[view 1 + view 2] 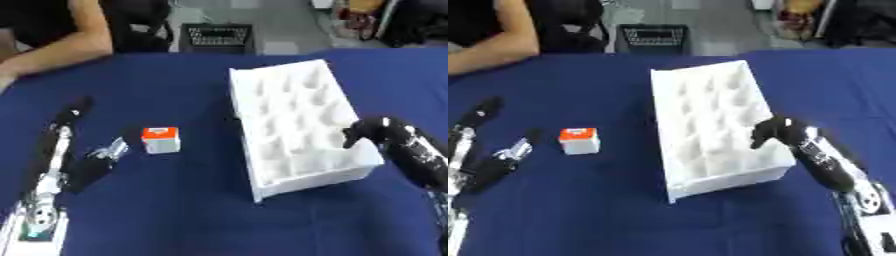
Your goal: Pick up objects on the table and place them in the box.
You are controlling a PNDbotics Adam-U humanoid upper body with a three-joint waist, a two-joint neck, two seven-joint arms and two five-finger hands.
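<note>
The right hand (776, 131) hangs over the near right corner of the white box (293, 125), fingers curled downward, holding nothing visible. The left hand (66, 120) is extended above the blue table (175, 200). Judged step: between objects. Next move: reach for the orange-topped white cube (161, 139) left of the box. No legible writing.

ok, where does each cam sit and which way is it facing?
Left eye view: head-mounted, looking down at the blue table; left robot hand beside the orange-and-white cube, right robot hand at the white box.
Right eye view: the same head, same downward look; more of the right arm shows, less of the left.
Shared: both show the cube, box and both hands, nearly the same picture.
</note>
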